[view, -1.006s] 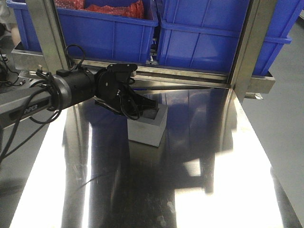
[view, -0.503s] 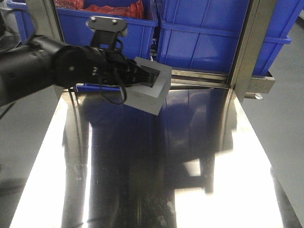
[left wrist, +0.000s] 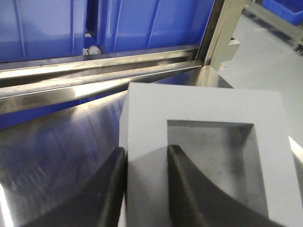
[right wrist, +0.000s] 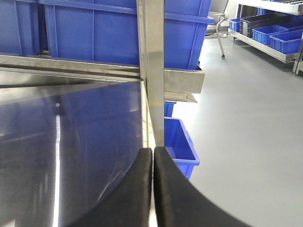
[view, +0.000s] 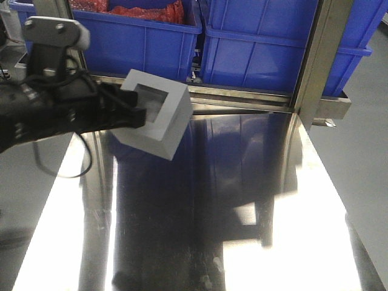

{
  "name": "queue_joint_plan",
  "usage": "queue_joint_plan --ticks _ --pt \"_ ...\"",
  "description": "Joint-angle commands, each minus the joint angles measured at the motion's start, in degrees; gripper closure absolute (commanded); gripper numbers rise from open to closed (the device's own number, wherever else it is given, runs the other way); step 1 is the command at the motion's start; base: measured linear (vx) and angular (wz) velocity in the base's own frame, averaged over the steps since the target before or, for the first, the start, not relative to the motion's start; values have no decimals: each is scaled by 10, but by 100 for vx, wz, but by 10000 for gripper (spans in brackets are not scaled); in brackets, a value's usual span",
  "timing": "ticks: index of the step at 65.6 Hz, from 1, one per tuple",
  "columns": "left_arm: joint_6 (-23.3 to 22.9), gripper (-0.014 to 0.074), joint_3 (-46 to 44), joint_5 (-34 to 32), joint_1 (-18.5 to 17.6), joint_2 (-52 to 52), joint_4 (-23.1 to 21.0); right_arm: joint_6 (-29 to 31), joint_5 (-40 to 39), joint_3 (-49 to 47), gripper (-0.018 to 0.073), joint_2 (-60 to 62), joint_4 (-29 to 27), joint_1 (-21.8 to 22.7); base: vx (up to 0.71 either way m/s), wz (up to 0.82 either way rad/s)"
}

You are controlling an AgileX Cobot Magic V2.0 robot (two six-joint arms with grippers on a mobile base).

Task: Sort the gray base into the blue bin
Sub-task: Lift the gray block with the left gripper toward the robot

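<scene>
Matt, faintly grainy gray base [view: 157,118] — mirror-polished, streaky metal table [view: 242,200].

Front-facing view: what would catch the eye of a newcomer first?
The gray base stands out first: the left gripper holds it tilted in the air above the shiny steel table, with one finger inside its square recess and the other outside the wall. Behind the table's far edge stand two big blue crates.

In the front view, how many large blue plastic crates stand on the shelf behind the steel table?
2. The left blue plastic crate holds red material; the right blue plastic crate stands beside it. Metal posts cover parts, so more may be hidden.
</scene>
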State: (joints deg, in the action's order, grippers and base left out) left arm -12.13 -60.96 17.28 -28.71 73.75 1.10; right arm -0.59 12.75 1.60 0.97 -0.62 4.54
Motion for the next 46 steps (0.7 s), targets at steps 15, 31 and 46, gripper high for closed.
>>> queue_joint_plan --ticks 15,31,46 --pt "-6 603 96 -91 -3 -161 -2 6 -43 0 564 -2 3 1 0 0" --pt "-7 603 170 -96 -3 -269 -2 6 -43 0 564 -2 3 1 0 0" --pt "-7 603 226 -111 -3 -347 -3 6 -43 0 564 -2 3 1 0 0"
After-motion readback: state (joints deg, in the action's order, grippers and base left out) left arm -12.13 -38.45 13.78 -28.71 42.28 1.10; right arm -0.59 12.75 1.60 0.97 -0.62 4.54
